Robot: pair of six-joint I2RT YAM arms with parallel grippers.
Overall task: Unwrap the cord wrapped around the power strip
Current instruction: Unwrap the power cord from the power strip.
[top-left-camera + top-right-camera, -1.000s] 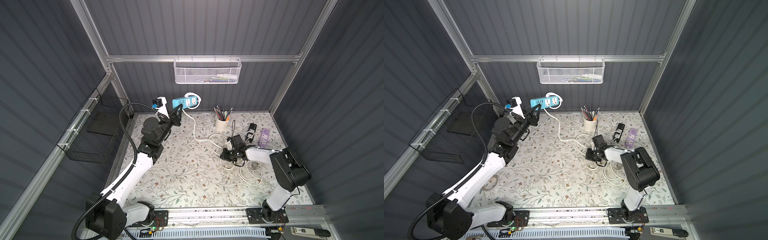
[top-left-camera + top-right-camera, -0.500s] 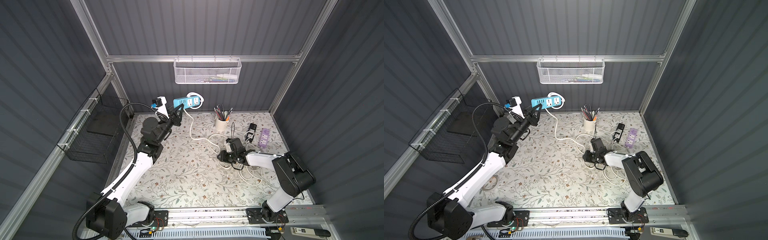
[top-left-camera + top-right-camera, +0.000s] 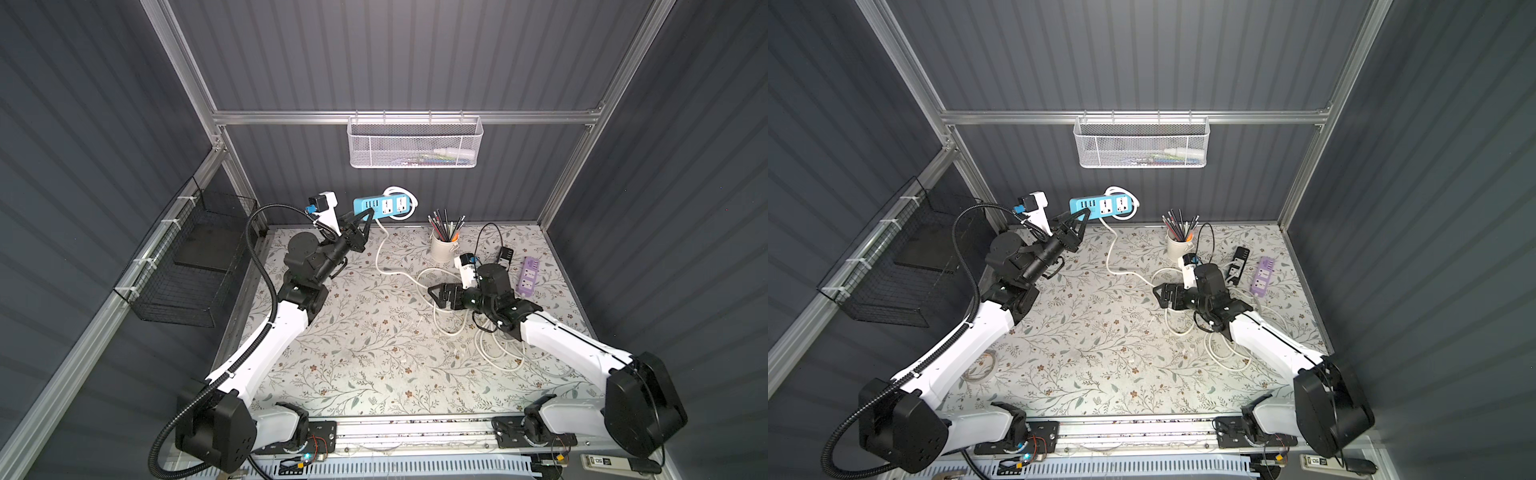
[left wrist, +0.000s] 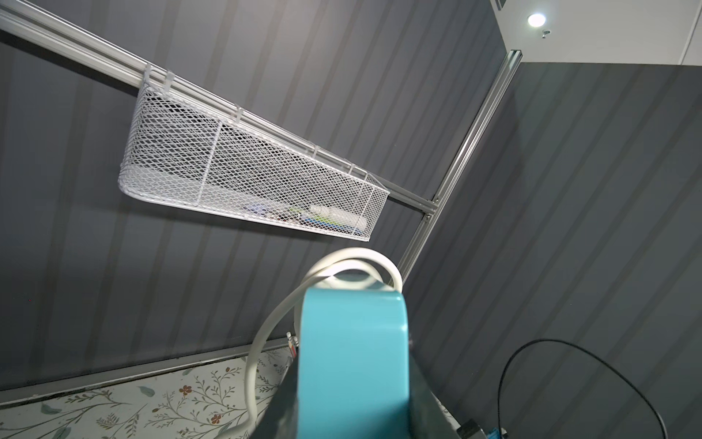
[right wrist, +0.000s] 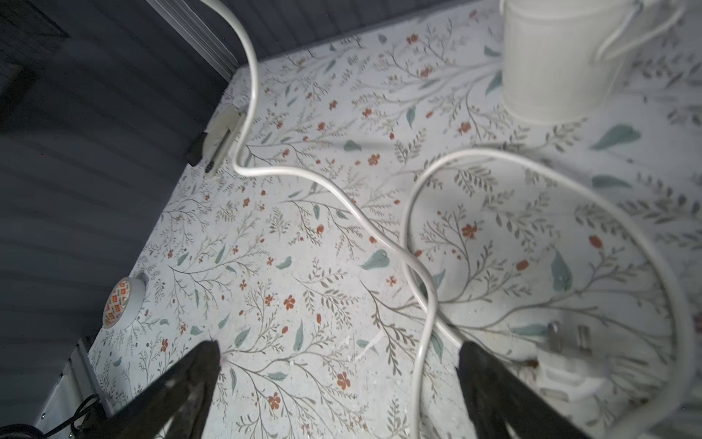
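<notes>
Upward the left arm (image 3: 270,340) reaches, jaws pinching the power strip (image 3: 384,206); right arm (image 3: 557,340) stretches low, jaws spread over the cord (image 3: 390,272).

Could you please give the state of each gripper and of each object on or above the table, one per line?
left gripper: shut on blue power strip, holding it in the air.
right gripper: open, empty, low over the white cord.
blue power strip: lifted off the table.
white cord: loops around the strip's end, rest loose on the table.
pencil cup: upright.
purple power strip: lying flat.
</notes>
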